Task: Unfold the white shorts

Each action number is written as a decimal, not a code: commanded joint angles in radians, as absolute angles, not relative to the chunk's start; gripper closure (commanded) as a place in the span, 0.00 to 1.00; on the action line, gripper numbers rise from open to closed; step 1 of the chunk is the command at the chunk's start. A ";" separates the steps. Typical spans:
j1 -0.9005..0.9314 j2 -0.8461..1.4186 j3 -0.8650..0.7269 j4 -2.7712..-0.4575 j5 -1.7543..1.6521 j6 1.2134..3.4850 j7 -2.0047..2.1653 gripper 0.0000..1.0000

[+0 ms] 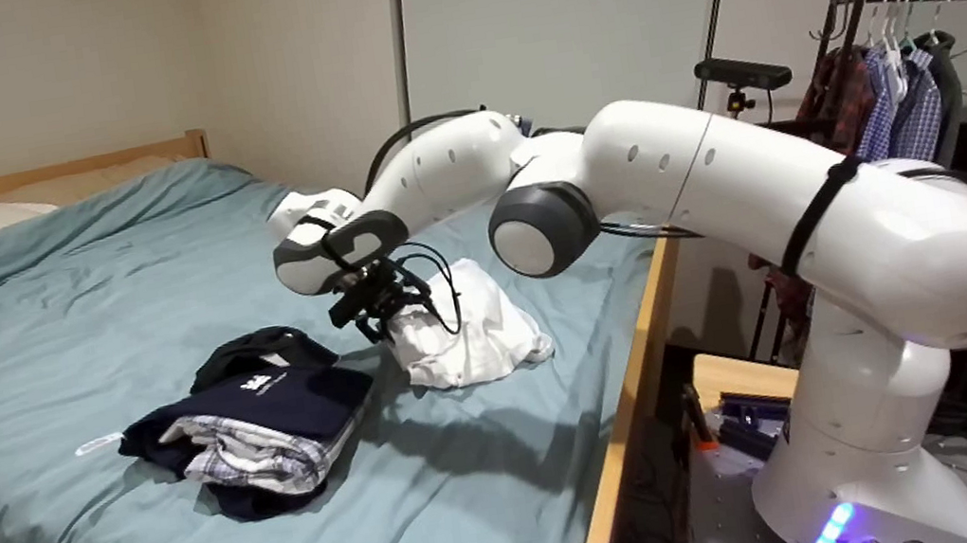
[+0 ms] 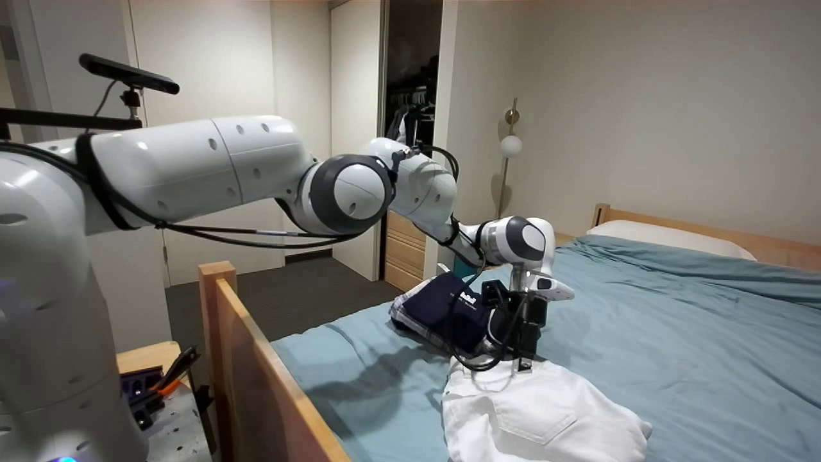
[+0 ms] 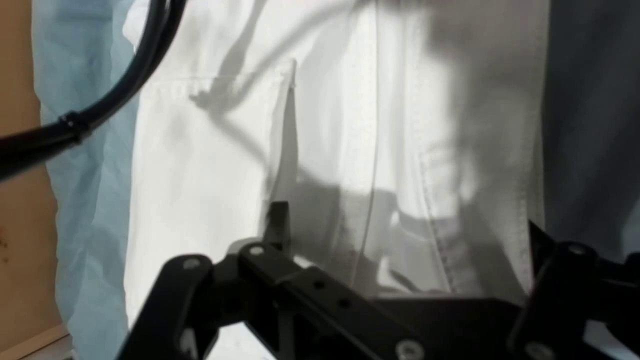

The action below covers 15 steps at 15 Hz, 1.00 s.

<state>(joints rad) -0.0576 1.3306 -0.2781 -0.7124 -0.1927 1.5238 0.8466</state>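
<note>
White print marks the folded navy-blue cloth garment [image 1: 315, 397] in both exterior views; it is too blurred to read. A narrow white label-like strip [image 1: 98, 444] sticks out at the garment's left in an exterior view, any lettering on it too small to make out.

Counted, there is one pair of plain white cloth shorts [image 2: 545, 401], one navy garment with pale checked cloth [image 1: 255, 459] showing under it, and one black cloth garment [image 1: 229, 362] just behind; how many layers the stack holds cannot be told. One white jointed robot arm [image 1: 667, 153] carries one black two-fingered gripper [image 3: 406, 227].

The shorts lie on the blue-green cloth bedcover [image 1: 119, 335], near the centre of the frame in an exterior view, with the light wooden bed rail [image 1: 636, 392] to their right. In an exterior view that crops them at the bottom, a stitched patch pocket [image 2: 535, 416] turns its pointed tip toward the lower edge. In the wrist view their seams and left edge run top to bottom, and the long axis seems to follow.

There the jaws stand wide apart, white fabric between them unpinched; how firmly the fingertips touch it cannot be told.
</note>
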 commanded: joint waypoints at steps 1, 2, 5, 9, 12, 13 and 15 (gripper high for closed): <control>-0.052 1.381 -0.307 -0.627 -0.235 1.478 0.819 0.25; -0.050 1.382 -0.311 -0.626 -0.239 1.471 0.817 0.26; -0.044 1.387 -0.326 -0.621 -0.243 1.466 0.841 0.47; -0.041 1.393 -0.339 -0.612 -0.232 1.472 0.869 0.72; -0.041 1.394 -0.343 -0.610 -0.224 1.456 0.876 0.92; -0.045 1.392 -0.334 -0.610 -0.213 1.447 0.871 0.97; -0.044 1.392 -0.336 -0.608 -0.214 1.433 0.873 1.00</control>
